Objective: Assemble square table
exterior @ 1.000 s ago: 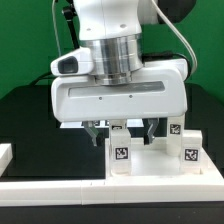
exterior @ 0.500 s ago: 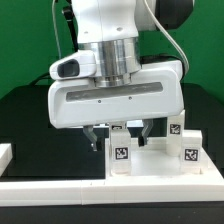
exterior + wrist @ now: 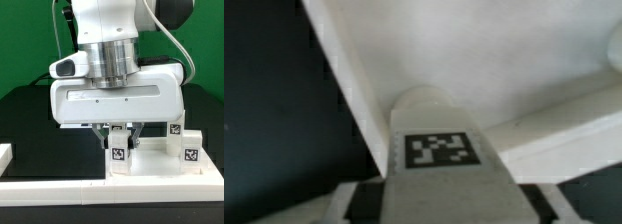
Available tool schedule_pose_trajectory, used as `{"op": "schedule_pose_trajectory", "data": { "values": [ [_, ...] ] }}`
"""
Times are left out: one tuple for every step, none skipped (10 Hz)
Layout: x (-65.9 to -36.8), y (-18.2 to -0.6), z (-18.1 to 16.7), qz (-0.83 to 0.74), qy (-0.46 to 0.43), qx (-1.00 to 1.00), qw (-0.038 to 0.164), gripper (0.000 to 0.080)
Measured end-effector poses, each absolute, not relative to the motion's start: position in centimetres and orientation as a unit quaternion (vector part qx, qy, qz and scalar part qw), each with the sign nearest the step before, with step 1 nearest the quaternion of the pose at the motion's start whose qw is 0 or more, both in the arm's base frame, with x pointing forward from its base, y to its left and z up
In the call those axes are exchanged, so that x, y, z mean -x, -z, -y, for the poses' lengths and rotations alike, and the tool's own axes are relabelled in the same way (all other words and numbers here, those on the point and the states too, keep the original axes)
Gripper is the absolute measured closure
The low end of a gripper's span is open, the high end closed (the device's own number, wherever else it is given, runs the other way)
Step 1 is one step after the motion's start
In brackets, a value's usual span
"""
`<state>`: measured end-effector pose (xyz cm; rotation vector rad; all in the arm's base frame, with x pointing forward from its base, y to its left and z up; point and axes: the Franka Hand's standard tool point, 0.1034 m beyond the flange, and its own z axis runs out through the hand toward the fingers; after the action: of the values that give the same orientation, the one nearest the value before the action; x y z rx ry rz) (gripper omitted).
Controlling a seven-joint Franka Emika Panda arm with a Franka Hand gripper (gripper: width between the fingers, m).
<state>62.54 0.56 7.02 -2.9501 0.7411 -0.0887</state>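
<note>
The white square tabletop [image 3: 152,163] lies at the exterior view's right with tagged white legs standing on it: one at the front left [image 3: 120,157], one at the front right [image 3: 189,156], one at the back right [image 3: 175,129]. My gripper [image 3: 119,136] hangs over the tabletop's front left part, shut on the leg [image 3: 119,130] that stands upright there. In the wrist view this leg [image 3: 441,150] fills the gap between my fingers [image 3: 352,205], its tag facing the camera, with the tabletop [image 3: 491,50] behind it.
A long white border rail [image 3: 90,190] runs along the front. A short white piece [image 3: 5,155] sits at the exterior view's left edge. The black table surface [image 3: 25,120] spreads to the left of the tabletop.
The fingers stood wide apart on either side of the leg. They have now closed in on it. The hand stays at about the same place and height.
</note>
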Motion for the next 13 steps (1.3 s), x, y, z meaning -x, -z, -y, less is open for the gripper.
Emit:
{"op": "schedule_pose_trajectory", "data": {
  "values": [
    [-62.61, -7.14, -0.56, -0.318, 0.026, 0.946, 0.05, 0.0511],
    [-62.66, -7.23, -0.5, -0.409, 0.021, 0.911, 0.052, 0.0511],
    [-62.61, -7.16, -0.43, -0.505, 0.011, 0.861, 0.063, 0.0511],
    [-62.59, -7.07, -0.55, -0.583, -0.002, 0.809, 0.073, 0.0511],
    [-62.62, -7.01, -0.41, -0.669, -0.019, 0.737, 0.093, 0.0509],
    [-62.57, -6.98, -0.48, -0.698, -0.025, 0.71, 0.095, 0.0509],
    [-62.55, -6.95, -0.67, -0.71, -0.027, 0.697, 0.095, 0.0509],
    [-62.54, -6.92, -0.69, -0.706, -0.026, 0.701, 0.095, 0.0509],
    [-62.51, -6.88, -0.71, -0.697, -0.025, 0.71, 0.095, 0.0509],
    [-62.5, -6.87, -0.63, -0.673, -0.021, 0.733, 0.093, 0.0509],
    [-62.47, -6.82, -0.43, -0.585, -0.01, 0.806, 0.092, 0.0344],
    [-62.42, -6.68, -0.2, -0.479, 0.001, 0.873, 0.091, 0.0197],
    [-62.39, -6.63, -0.24, -0.431, 0.006, 0.898, 0.091, 0.0197]
  ]
}}
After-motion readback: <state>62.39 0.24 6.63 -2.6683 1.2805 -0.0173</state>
